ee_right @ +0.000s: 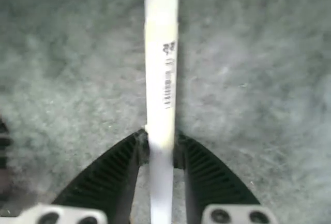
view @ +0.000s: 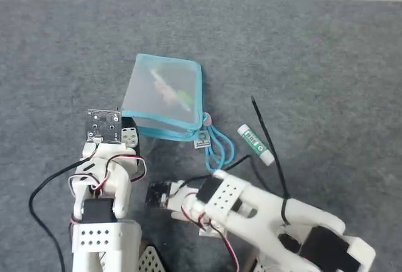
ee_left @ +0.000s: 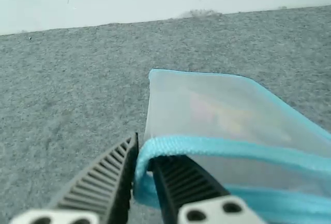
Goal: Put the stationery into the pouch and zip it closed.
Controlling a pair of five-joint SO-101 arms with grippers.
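Left gripper (ee_left: 143, 154) is pinched on the blue-trimmed edge of the pouch (view: 164, 96), at the corner nearest my arms. I see the pouch lying around the middle of the grey surface (view: 326, 65), with something colourful inside it. My right gripper (ee_right: 161, 140) is clamped on a white pen (ee_right: 161, 53), down toward the surface's near edge. A white tube with a green label (view: 255, 144) lies loose beyond the pouch's blue cord (view: 221, 149), toward the right edge.

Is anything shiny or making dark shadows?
High view: even light, no glare, a soft shadow beneath the lifted pouch. Right wrist view: the white pen in the right gripper looks bright, no hard shadow.
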